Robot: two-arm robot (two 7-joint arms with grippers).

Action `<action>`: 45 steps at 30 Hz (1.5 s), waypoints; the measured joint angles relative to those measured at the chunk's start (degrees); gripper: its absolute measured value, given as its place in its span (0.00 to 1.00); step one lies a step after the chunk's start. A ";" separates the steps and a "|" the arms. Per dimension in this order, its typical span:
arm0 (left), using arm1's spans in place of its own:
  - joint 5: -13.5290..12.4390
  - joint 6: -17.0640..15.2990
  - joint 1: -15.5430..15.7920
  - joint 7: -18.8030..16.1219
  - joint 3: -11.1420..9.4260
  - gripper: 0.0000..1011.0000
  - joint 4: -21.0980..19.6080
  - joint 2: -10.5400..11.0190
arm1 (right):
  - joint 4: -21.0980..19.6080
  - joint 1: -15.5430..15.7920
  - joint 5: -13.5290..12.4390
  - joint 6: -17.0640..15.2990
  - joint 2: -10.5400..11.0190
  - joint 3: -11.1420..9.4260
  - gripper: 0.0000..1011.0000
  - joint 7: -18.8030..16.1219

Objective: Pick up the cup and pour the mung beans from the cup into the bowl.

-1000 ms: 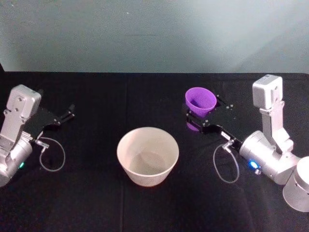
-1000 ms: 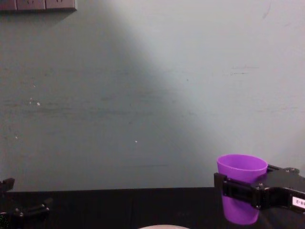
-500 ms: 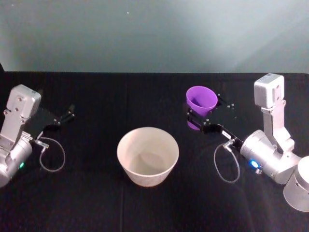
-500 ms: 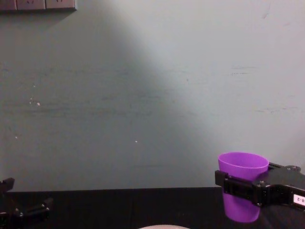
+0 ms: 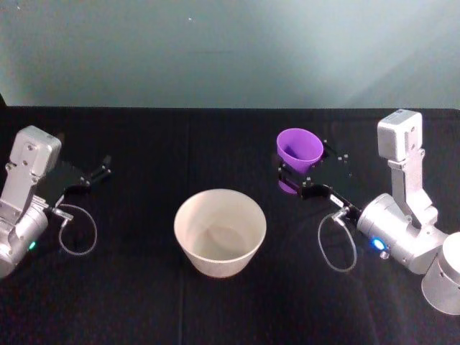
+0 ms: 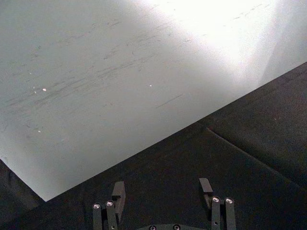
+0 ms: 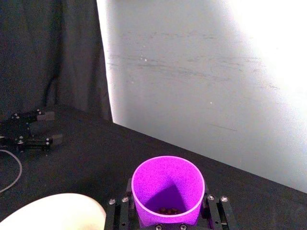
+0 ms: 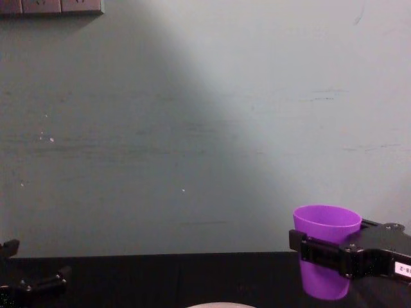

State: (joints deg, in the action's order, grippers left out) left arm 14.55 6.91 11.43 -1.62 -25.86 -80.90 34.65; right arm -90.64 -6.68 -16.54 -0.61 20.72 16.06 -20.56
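Note:
The purple cup (image 5: 299, 149) is held upright above the black table at the right, with my right gripper (image 5: 305, 172) shut on its wall. In the chest view the cup (image 8: 326, 251) hangs clear of the table, the right gripper (image 8: 324, 255) clamped across its middle. In the right wrist view a few dark mung beans (image 7: 166, 210) lie at the bottom of the cup (image 7: 167, 189). The pale bowl (image 5: 220, 231) stands at the table's middle, left of and nearer than the cup. My left gripper (image 5: 103, 169) rests open at the far left; its fingers (image 6: 118, 191) hold nothing.
A black cloth covers the table (image 5: 144, 302). A pale wall (image 5: 230, 50) rises behind its far edge. A thin cable loop (image 5: 338, 248) hangs by the right arm, and another cable loop (image 5: 75, 230) by the left arm.
The right gripper has held the cup almost still. The left arm and the bowl have not moved.

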 joint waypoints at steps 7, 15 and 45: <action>0.00 0.00 0.00 0.00 0.00 0.99 0.00 0.00 | 0.01 0.00 0.04 0.02 0.00 0.00 0.73 -0.01; 0.00 0.00 0.00 0.00 0.00 0.99 0.00 0.00 | 0.01 0.00 0.05 0.03 0.00 0.00 0.73 -0.02; 0.00 0.00 0.00 0.00 0.00 0.99 0.00 0.00 | 0.01 0.00 0.05 0.03 0.00 0.00 0.73 -0.04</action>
State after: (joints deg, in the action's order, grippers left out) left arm 14.55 6.91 11.43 -1.62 -25.86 -80.90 34.65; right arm -90.63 -6.68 -16.49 -0.58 20.72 16.06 -20.60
